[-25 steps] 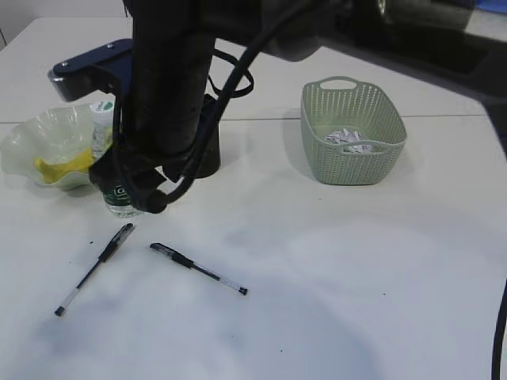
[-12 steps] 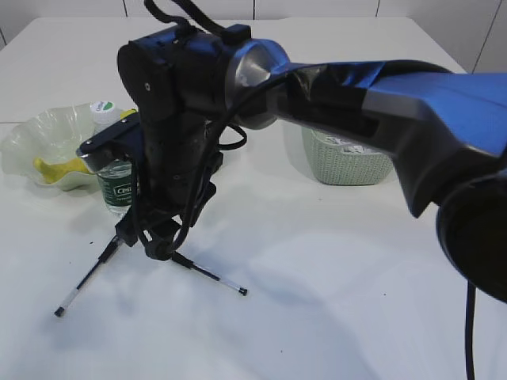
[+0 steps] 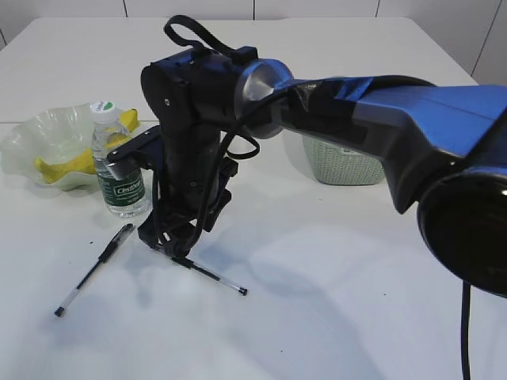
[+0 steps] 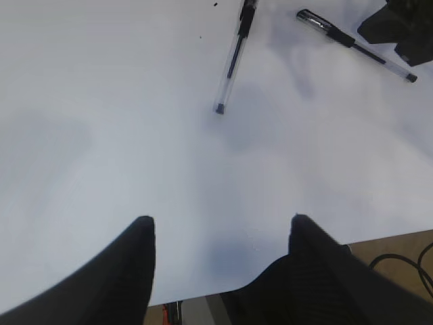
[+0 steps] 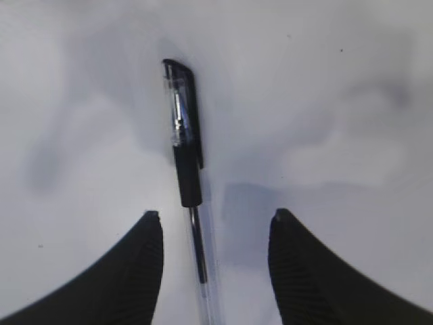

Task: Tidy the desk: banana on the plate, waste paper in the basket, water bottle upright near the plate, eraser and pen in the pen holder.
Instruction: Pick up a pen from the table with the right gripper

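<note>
Black-capped pen lies between the right claw's spread, empty fingers, a second pen off to its side, while banana sits plated, bottle upright and paper binned, so both pens remain; left claw hangs open.

Two pens lie flat, apart.

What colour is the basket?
Pale green basket, a woven pattern; the exterior view shows it best.
</note>
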### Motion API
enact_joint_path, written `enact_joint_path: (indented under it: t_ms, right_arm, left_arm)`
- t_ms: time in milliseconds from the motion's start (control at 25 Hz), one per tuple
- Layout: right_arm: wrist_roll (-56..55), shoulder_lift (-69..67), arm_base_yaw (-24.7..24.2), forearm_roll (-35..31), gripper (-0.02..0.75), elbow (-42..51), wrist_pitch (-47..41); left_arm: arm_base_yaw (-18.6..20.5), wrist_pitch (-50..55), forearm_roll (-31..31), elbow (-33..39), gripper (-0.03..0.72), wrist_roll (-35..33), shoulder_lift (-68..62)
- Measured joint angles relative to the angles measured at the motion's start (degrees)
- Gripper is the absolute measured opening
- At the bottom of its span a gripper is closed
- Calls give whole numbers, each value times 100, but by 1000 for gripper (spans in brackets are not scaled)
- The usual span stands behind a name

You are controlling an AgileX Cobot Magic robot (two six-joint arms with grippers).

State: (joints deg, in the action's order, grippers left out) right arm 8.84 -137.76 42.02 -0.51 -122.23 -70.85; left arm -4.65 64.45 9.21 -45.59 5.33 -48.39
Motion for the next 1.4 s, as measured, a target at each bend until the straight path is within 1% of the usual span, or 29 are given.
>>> enact_joint_path:
  t_ms: [240,560,1400]
  right_arm:
    - [0,-90,-80,-23,375,0,10]
    - [14,-288,-80,-264,375,0,20]
    - [18,-424,-80,-317,375,0,42]
  left_arm:
    - [0,-97,0,0,445,-7,0]
    - [0,-182,0,0,445,-7,0]
    - [0,-272,0,0,445,-7,0]
